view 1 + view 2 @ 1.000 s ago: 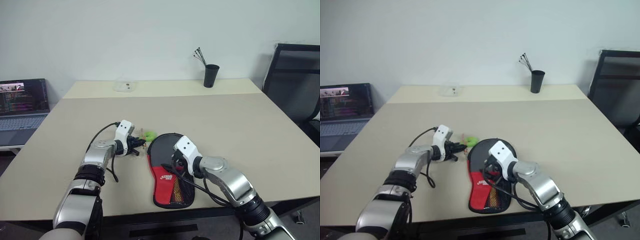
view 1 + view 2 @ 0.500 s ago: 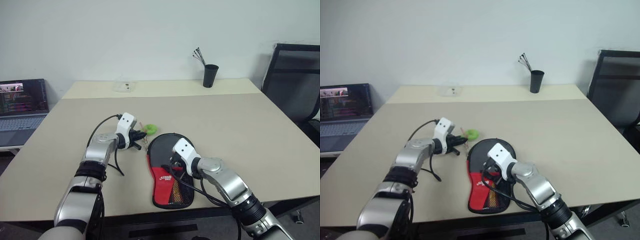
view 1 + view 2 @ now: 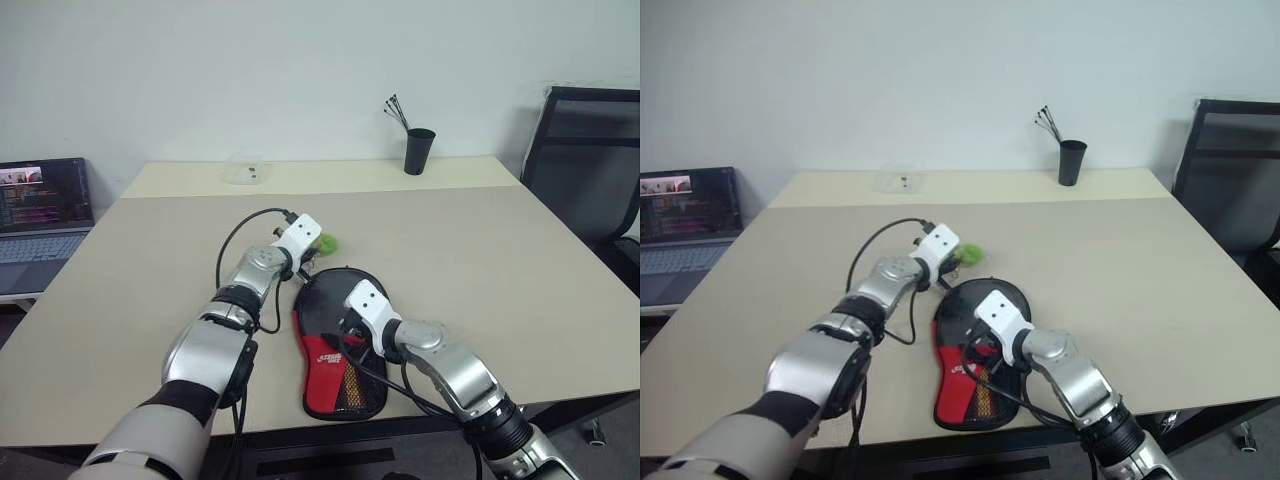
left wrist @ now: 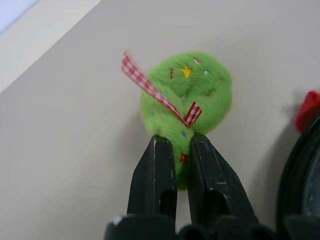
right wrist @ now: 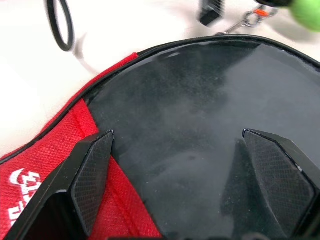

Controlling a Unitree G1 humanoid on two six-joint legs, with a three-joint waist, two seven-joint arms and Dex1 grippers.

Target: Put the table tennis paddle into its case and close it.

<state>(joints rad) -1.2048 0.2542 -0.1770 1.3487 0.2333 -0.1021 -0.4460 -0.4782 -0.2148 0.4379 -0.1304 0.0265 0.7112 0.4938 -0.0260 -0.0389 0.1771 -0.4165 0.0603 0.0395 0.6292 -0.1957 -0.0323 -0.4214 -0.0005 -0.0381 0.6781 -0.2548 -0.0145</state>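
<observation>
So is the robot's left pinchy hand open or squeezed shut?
Shut. In the left wrist view, the left gripper has its two black fingers pinching the fuzzy green pom-pom with the red checked ribbon.

surface: beige table (image 3: pixel 520 270) | on it: case (image 3: pixel 335 345), black cup (image 3: pixel 419 151), clear dish (image 3: pixel 246 172)

right gripper (image 3: pixel 346 330) hides case (image 3: pixel 340 345) middle

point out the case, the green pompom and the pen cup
case (image 3: pixel 335 375): left eye view, on its red logo panel.
green pompom (image 4: pixel 192 95): left wrist view, on its fuzzy body.
pen cup (image 3: pixel 419 152): left eye view, on its black wall.
</observation>
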